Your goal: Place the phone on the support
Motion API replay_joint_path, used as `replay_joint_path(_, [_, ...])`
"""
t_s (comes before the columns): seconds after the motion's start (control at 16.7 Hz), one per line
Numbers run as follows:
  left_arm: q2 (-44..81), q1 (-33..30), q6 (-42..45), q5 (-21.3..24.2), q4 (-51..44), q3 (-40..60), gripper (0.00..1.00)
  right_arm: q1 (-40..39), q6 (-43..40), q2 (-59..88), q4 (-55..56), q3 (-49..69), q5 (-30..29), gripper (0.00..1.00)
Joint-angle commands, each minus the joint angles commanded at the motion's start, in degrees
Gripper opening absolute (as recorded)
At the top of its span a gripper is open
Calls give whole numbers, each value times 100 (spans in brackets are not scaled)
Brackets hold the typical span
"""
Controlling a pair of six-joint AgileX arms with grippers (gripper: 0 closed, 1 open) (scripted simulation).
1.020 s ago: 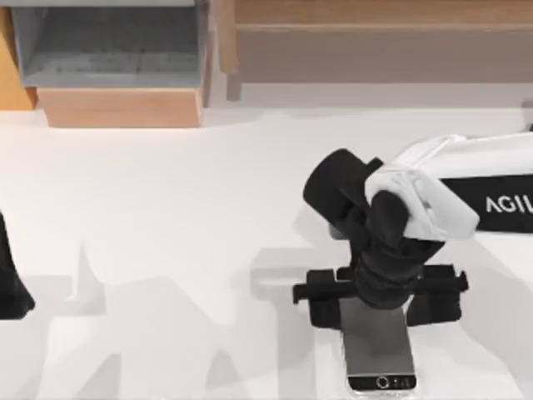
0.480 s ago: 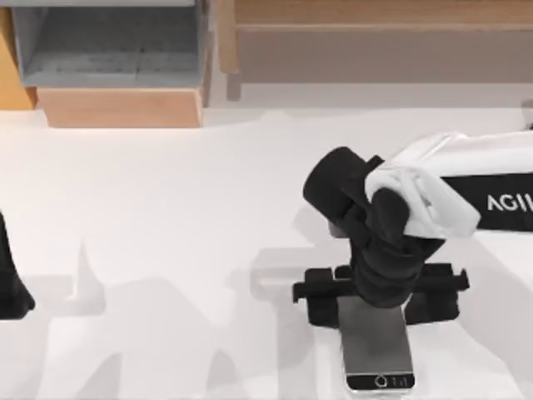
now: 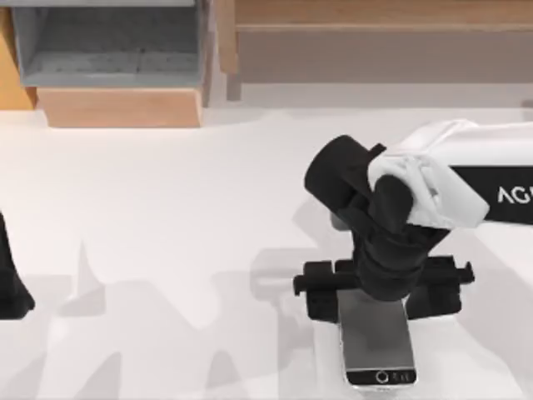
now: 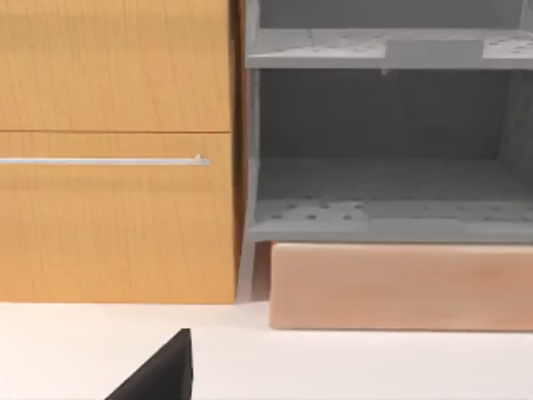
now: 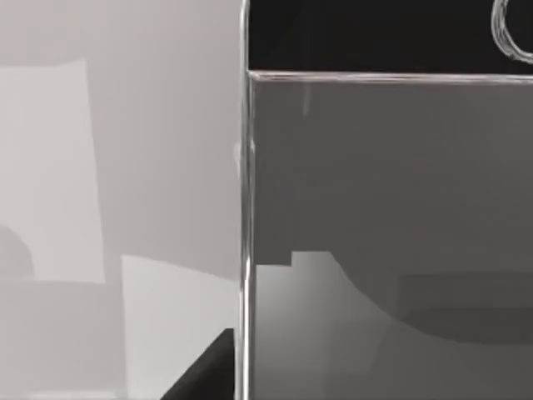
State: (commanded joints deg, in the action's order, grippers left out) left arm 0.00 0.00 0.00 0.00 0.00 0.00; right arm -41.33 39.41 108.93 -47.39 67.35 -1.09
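The flat rectangular smartphone with a grey screen, silver rim and round button (image 3: pixel 377 346) is held just above the white tabletop (image 3: pixel 166 217) at the near edge, right of centre, its button end nearest. It sits slightly farther up than a second ago. The black right gripper (image 3: pixel 379 293) stands over its far end, one finger (image 3: pixel 321 302) on each long side, holding it. The right arm has shifted a little to the right. The black left gripper (image 3: pixel 10 275) is parked at the tabletop's left edge. Beyond stand a grey open shelf unit (image 3: pixel 108 42) and orange wooden cabinet (image 4: pixel 117 150).
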Motion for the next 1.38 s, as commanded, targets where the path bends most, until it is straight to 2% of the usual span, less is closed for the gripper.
replay_joint_path(0.24, [0,0,0,0,0,0,100,254,-228,-277,257,196,46,0])
replay_joint_path(0.72, [0,0,0,0,0,0,100,2039,-1835,-1550,1759,468,309,0])
replay_joint_path(1.38, [0,0,0,0,0,0,100,3923,-3549,-2402,3504,106,857,0])
